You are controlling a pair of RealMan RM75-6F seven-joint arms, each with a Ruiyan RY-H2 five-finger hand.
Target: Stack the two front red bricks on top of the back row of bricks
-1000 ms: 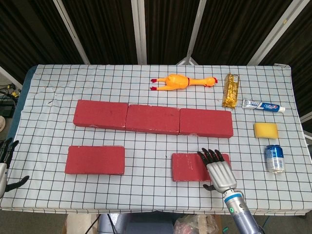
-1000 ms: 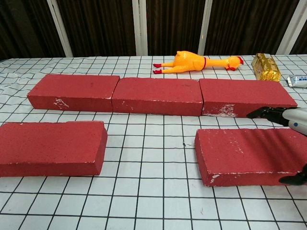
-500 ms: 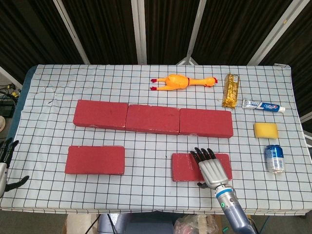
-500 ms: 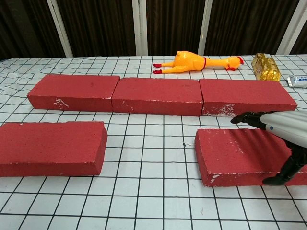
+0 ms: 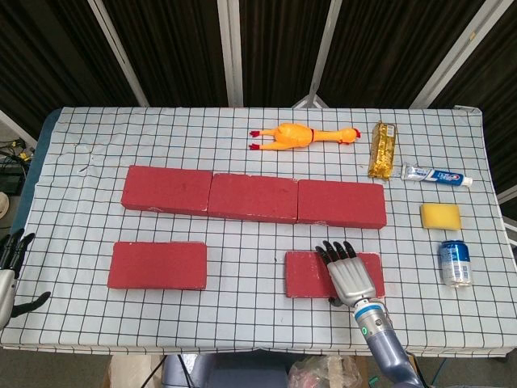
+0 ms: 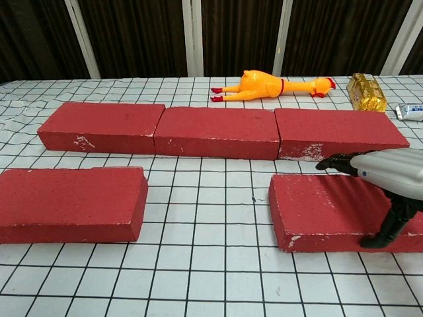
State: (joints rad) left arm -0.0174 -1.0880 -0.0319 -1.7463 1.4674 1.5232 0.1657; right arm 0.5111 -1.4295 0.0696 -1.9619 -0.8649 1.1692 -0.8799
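The back row of three red bricks (image 5: 252,196) (image 6: 215,131) lies end to end across the table's middle. The front left red brick (image 5: 157,264) (image 6: 69,201) lies flat by itself. My right hand (image 5: 349,273) (image 6: 386,175) lies over the right part of the front right red brick (image 5: 307,273) (image 6: 317,205). Its fingers hook over the brick's far edge and its thumb presses the near face, so it grips the brick across its width. My left hand (image 5: 10,271) hangs off the table's front left corner, fingers apart and holding nothing.
Behind the row lie a yellow rubber chicken (image 5: 299,135) and a gold packet (image 5: 383,149). A toothpaste tube (image 5: 436,175), a yellow sponge (image 5: 440,216) and a blue can (image 5: 456,263) stand along the right side, the can close to my right hand.
My right hand slid a little leftward over the front right brick and closed slightly across it, thumb coming against the near face. The brick has shifted slightly away from me. The left hand stayed put.
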